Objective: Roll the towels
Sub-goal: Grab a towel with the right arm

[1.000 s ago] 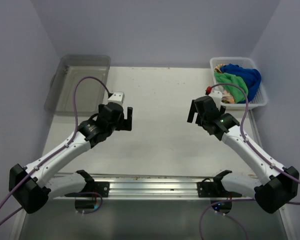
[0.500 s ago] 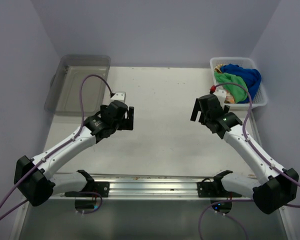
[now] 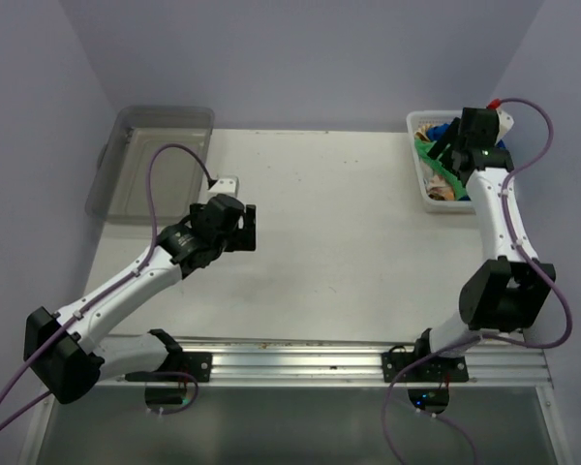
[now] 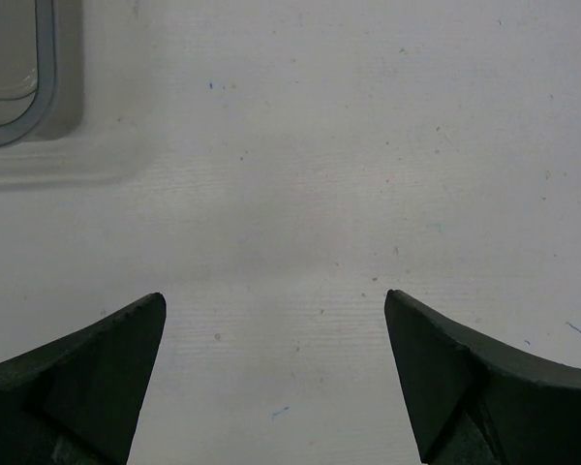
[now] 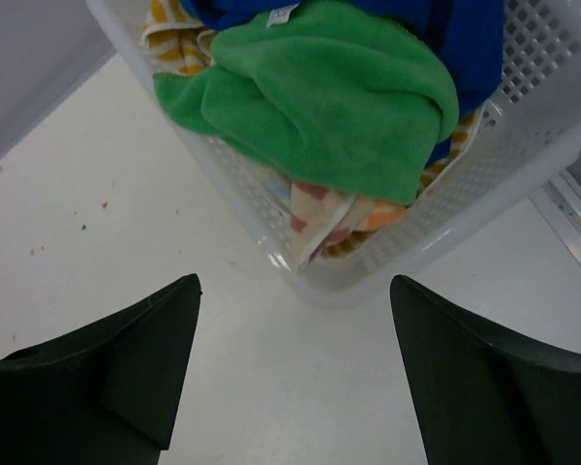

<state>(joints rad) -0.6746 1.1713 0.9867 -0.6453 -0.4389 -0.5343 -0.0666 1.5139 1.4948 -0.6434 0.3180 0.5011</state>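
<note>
Above the rim of the basket (image 5: pixel 533 136) the right gripper (image 5: pixel 292 291) hung spread, by far the nearer, the green towel (image 5: pixel 339 97) just ahead.

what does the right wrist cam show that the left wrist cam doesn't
Only the right wrist view: the white basket, with the green towel on top, the blue towel behind it, the orange-and-white towel under it and the yellow-tan towel at the upper left.
Only the left wrist view: a corner of the clear bin.
Both: bare white table and an open hand with nothing between its fingers, the right hand in one, the left hand in the other.
</note>
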